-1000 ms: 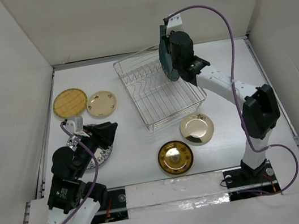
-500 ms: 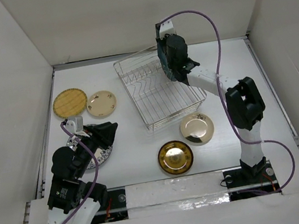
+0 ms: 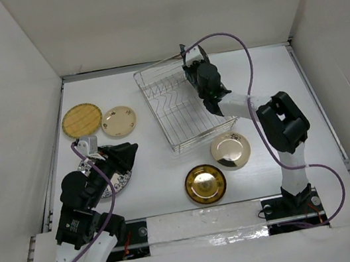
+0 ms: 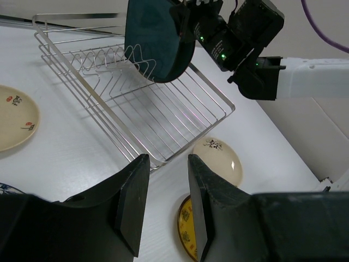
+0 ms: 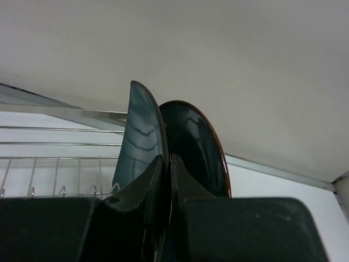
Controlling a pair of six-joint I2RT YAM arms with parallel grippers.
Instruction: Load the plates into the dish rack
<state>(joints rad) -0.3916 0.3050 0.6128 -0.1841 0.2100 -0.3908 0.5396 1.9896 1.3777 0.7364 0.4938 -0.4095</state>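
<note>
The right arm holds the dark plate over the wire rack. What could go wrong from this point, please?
1. The right gripper pinches the dark teal round plate only at its rim, on edge above the silver wire dish rack. It may slip or swing when lowered.
2. The plate's lower edge hangs close to the upright wire prongs. It could land on top of a prong instead of between two, and then tip over.

blue-patterned plate [image 3: 118,183] mostly hidden under left pincer [image 3: 124,154], cream plate [image 4: 13,123] cut by left wrist view's edge, gold plate [image 4: 184,229] only a sliver between pincer fingers, dark teal plate [image 5: 192,147] lower rim hidden behind right pincer [image 5: 166,161]
</note>
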